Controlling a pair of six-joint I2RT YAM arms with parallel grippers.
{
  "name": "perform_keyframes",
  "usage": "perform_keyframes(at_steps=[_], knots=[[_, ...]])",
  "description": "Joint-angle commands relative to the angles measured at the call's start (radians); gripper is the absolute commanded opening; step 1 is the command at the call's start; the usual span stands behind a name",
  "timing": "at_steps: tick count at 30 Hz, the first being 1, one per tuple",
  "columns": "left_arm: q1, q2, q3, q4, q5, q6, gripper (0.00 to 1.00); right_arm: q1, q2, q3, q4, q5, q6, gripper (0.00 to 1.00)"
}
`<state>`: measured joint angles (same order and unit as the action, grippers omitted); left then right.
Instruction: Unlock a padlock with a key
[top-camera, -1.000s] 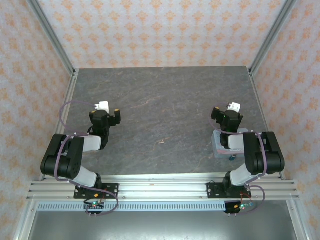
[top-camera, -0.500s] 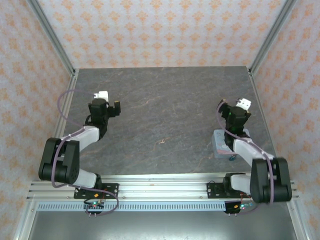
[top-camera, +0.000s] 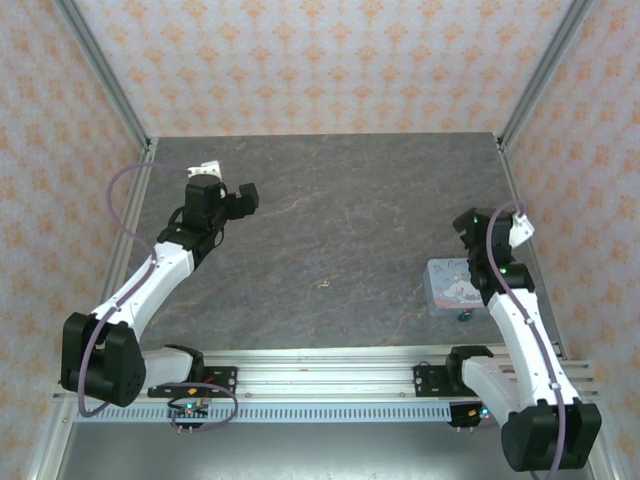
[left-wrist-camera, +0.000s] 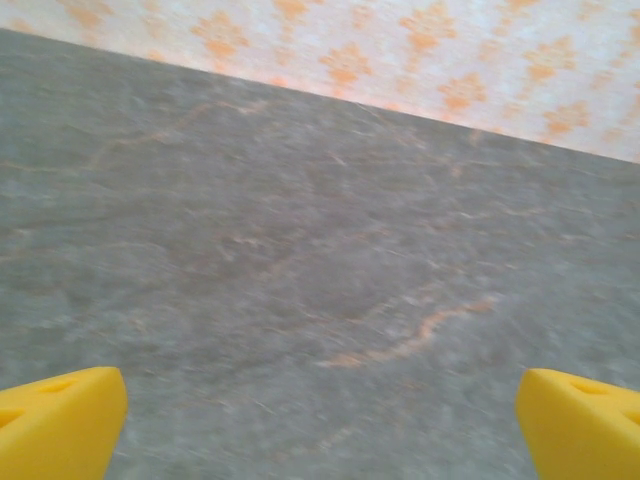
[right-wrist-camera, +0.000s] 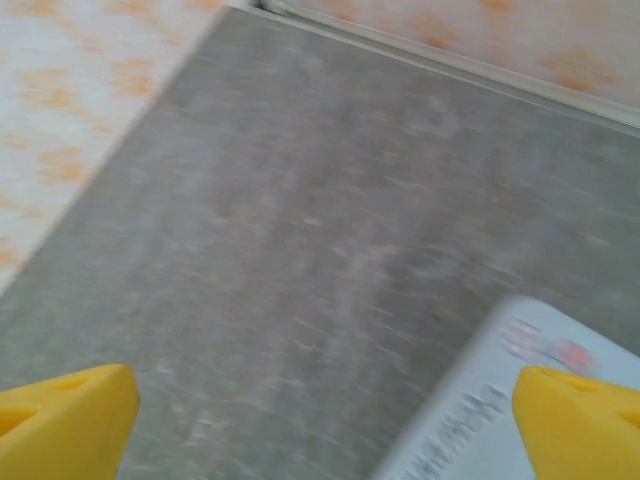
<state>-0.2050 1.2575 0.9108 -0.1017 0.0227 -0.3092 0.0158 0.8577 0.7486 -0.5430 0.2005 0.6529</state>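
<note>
Step in hand, by judgement: approach, with nothing grasped and the lock not yet touched. In the top view the left gripper (top-camera: 243, 200) hangs over the upper left of the table (top-camera: 350, 210). Its wrist view shows the two yellow fingertips (left-wrist-camera: 55, 420) spread wide at the lower corners of the frame, with bare stone surface between them. The right gripper (top-camera: 470, 224) sits at the right of the top view, just above the pale-blue tin (top-camera: 448, 285). Its wrist view likewise shows the jaws spread and empty, the tin's corner entering at the lower right beside one fingertip (right-wrist-camera: 575, 420). The padlock (top-camera: 463, 316) lies in the lower right of the top view as a tiny dark piece with a blue part, just below the tin's lower edge and close to the right arm. A small pale speck (top-camera: 322, 286) rests near the middle of the table; it is too small to identify, though it may be the key. The next move calls for the right gripper to take the tin, with the padlock on it, and bring it toward the table's middle so that the keyhole remains exposed, while the left gripper goes to fetch the key. The key is very small, so a low, well-centred grasp is required
</note>
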Motion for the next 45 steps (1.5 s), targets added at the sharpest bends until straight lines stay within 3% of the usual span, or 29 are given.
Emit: perform_keyframes(at_steps=[1, 6, 9, 13, 19, 25, 28, 36, 40, 45], knots=[[-0.047, 0.019, 0.069, -0.134, 0.055, -0.086, 1.0, -0.007, -0.005, 0.054, -0.306, 0.173, 0.082, 1.0], [-0.115, 0.052, 0.12, -0.166, 0.076, -0.099, 1.0, -0.062, 0.055, 0.083, -0.428, 0.314, 0.159, 0.99], [-0.137, 0.067, 0.144, -0.171, 0.088, -0.102, 1.0, -0.16, 0.1, 0.072, -0.444, 0.304, 0.174, 0.99], [-0.151, 0.079, 0.17, -0.173, 0.101, -0.104, 1.0, -0.255, 0.117, 0.011, -0.34, 0.174, 0.14, 0.99], [-0.155, 0.082, 0.189, -0.184, 0.106, -0.096, 1.0, -0.267, 0.113, -0.068, -0.162, -0.069, 0.088, 0.99], [-0.155, 0.082, 0.192, -0.185, 0.112, -0.108, 1.0, -0.256, 0.121, -0.144, 0.012, -0.341, 0.158, 0.86], [-0.158, 0.085, 0.192, -0.178, 0.117, -0.12, 1.0, -0.144, 0.127, -0.189, 0.107, -0.387, 0.271, 0.83], [-0.177, 0.109, 0.204, -0.186, 0.123, -0.151, 1.0, 0.264, 0.295, -0.166, 0.339, -0.287, 0.501, 0.82], [-0.19, 0.122, 0.209, -0.199, 0.125, -0.178, 1.0, 0.318, 0.388, -0.093, 0.356, -0.292, 0.481, 0.84], [-0.223, 0.125, 0.204, -0.22, 0.138, -0.22, 1.0, 0.318, 0.331, -0.119, 0.303, -0.247, 0.438, 0.85]])
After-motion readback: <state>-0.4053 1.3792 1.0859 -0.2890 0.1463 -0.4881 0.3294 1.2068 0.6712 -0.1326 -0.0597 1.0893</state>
